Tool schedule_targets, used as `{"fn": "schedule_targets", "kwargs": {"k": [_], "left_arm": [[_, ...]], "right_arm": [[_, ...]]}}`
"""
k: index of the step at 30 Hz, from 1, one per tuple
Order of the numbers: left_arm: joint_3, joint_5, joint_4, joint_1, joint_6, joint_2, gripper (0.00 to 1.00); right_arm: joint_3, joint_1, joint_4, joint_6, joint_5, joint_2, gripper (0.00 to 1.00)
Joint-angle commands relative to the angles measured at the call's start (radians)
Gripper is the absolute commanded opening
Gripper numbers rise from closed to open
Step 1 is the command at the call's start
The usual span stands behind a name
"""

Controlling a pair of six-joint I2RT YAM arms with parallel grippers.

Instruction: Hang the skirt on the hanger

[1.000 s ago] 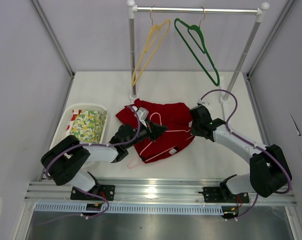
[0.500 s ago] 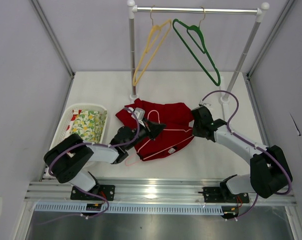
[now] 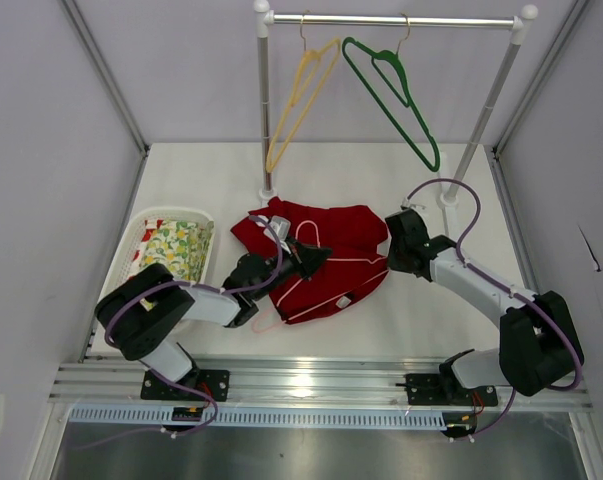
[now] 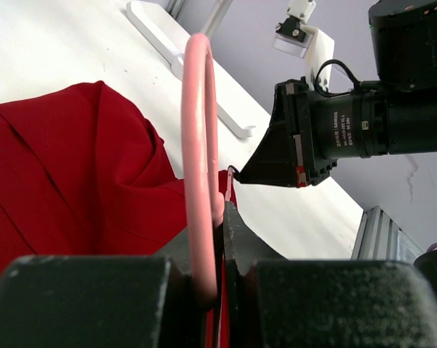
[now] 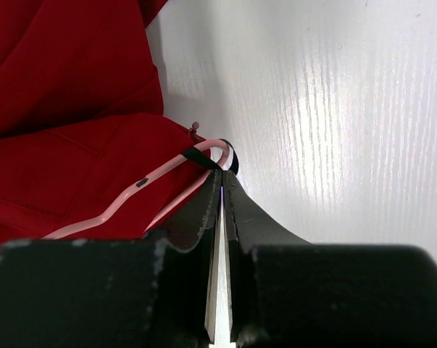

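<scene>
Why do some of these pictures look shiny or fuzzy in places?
Top view: glare on the metal rail in front. Left wrist view: the jaws at the bottom are a dark blur, the hanger sharper. Right wrist view: bright sheen on the table, jaws blurred too.

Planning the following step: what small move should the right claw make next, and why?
Probably ease the right claw back off the hanger end: a black loop on the skirt appears hooked over that end, and the left claw pinches the hanger.
</scene>
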Motion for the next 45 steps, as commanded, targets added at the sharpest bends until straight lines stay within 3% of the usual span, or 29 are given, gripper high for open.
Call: {"fn": "schedule_targets", "kwargs": {"k": [1, 13, 20, 24, 28, 35, 40, 45], "left_arm": [[0.037, -0.027, 0.115, -0.007, -0.013, 0.019, 0.0], [0.053, -0.069, 0.098, -0.023, -0.017, 0.054, 0.0], [0.065, -0.083, 0.049, -0.032, -0.005, 0.053, 0.0], [0.054, -0.083, 0.043, -0.032, -0.004, 0.046, 0.0], [0.045, -0.07, 0.029, -0.035, -0.002, 0.031, 0.0], [0.019, -0.056, -0.021, -0.034, 0.015, -0.03, 0.0], [0.021, -0.059, -0.099, -0.035, 0.039, -0.096, 0.0], [0.034, -0.08, -0.236, -0.035, 0.082, -0.154, 0.0]], "right_arm": [[0.044, -0.005, -0.011, -0.017, 0.009, -0.013, 0.08], [0.05, -0.007, 0.002, -0.017, -0.002, 0.01, 0.15], [0.044, -0.008, 0.012, -0.016, -0.001, 0.027, 0.14], [0.039, -0.028, 0.017, -0.013, 0.019, 0.011, 0.35], [0.033, -0.066, 0.021, -0.001, 0.016, -0.006, 0.46], [0.006, -0.14, 0.084, 0.033, -0.043, -0.009, 0.47], [-0.063, -0.249, 0.187, 0.071, -0.232, -0.016, 0.44], [-0.148, -0.278, 0.337, 0.11, -0.346, -0.03, 0.42]]}}
